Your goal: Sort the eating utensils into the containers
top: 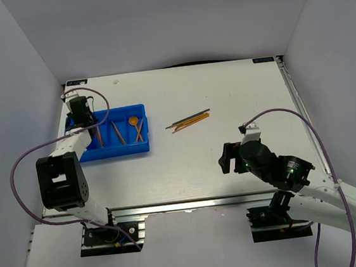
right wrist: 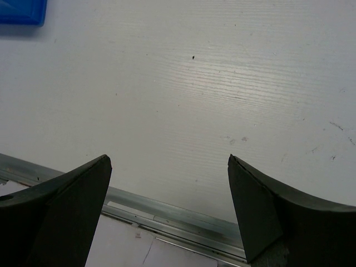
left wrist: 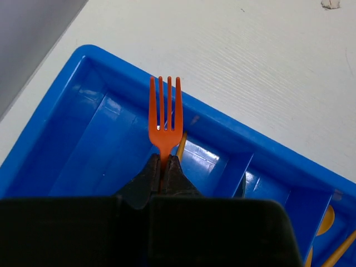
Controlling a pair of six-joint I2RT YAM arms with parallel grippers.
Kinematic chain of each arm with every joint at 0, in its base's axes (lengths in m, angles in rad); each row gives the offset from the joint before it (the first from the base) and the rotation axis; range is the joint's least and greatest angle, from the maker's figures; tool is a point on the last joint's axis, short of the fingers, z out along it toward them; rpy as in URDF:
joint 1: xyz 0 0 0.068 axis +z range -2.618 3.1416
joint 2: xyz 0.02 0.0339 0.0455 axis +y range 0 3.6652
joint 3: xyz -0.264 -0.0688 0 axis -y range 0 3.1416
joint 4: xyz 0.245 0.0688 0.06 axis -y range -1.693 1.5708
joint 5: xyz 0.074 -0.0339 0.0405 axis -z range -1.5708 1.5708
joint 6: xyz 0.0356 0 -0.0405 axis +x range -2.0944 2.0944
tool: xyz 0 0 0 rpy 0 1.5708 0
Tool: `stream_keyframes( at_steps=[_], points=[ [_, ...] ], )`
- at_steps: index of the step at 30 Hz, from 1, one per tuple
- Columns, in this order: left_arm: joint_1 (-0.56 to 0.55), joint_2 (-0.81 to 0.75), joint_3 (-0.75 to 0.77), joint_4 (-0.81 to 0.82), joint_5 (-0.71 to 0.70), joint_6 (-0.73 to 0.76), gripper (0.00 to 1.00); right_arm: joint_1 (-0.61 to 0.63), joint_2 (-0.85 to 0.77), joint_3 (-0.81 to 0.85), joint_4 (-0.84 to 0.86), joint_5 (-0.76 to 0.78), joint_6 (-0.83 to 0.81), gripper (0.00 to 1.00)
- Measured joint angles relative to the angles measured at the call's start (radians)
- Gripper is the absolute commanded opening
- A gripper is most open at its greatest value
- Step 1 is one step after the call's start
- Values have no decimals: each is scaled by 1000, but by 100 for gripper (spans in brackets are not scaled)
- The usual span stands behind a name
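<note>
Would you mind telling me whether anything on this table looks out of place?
A small whitish scrap lies on the white table beyond the bright blue plastic tray; it belongs to neither utensils nor tray. A few thin orange and dark sticks lie loose mid-table, unsorted.

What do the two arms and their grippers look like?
The left arm and right arm have white links with bulky black joint housings. Purple cables loop along both. Small green lights glow on the right arm. The left gripper and right gripper have matte black fingers tapering to wedges. No markings are readable.
</note>
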Motion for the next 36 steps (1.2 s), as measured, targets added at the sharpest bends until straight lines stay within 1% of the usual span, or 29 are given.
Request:
stream_keyframes(
  at_steps=[4, 5, 6, 9, 13, 15, 16, 18, 19, 20, 26, 27, 29, 30, 31, 34, 35, 36],
  points=[
    [0, -2, -31, 35, 22, -2, 0, 0, 8, 0, 1, 0, -3, 89],
    [0, -2, -32, 40, 28, -3, 1, 0, 11, 0, 2, 0, -3, 89],
    [0, -2, -32, 45, 35, -4, 7, 0, 14, 0, 3, 0, -3, 89],
    [-2, -4, -37, 60, 50, -3, 13, 0, 23, 0, 5, -2, -3, 89],
    [-15, -24, -65, 70, 53, 8, 32, 0, 23, 0, 5, -4, -3, 89],
    [-31, -39, -80, 75, 51, 15, 33, 0, 23, 0, 5, -4, -3, 89],
    [-38, -47, -87, 75, 48, 16, 40, 0, 21, 0, 5, -4, -3, 89],
    [-49, -65, -97, 78, 46, 26, 52, 0, 17, 0, 5, -6, -3, 89],
    [-56, -76, -100, 79, 42, 27, 56, 0, 14, 0, 5, -7, -3, 89],
    [-60, -85, -100, 78, 37, 27, 61, 0, 11, 0, 5, -7, -3, 89],
    [-72, -178, -101, 89, 37, 20, 77, 0, -10, 0, 4, -7, -2, 89],
    [-77, -195, -101, 93, 44, 19, 83, 0, -10, 0, 4, -7, -3, 89],
    [-109, -220, -92, 94, 56, 26, 86, 0, -11, 0, 4, -7, -2, 89],
    [-142, -221, -76, 88, 72, 32, 87, 0, -10, 0, 4, -7, -3, 89],
    [-179, -213, -50, 72, 90, 42, 97, 0, -9, 0, 4, -7, -3, 89],
    [-312, -124, 83, 12, 195, 90, 98, 0, 0, 0, 3, -5, -2, 89],
    [-333, -98, 113, -2, 223, 101, 98, 0, 2, 0, 3, -3, -2, 89],
    [-378, -45, 166, -26, 277, 127, 98, 0, 2, 0, 2, -2, -2, 89]
  ],
)
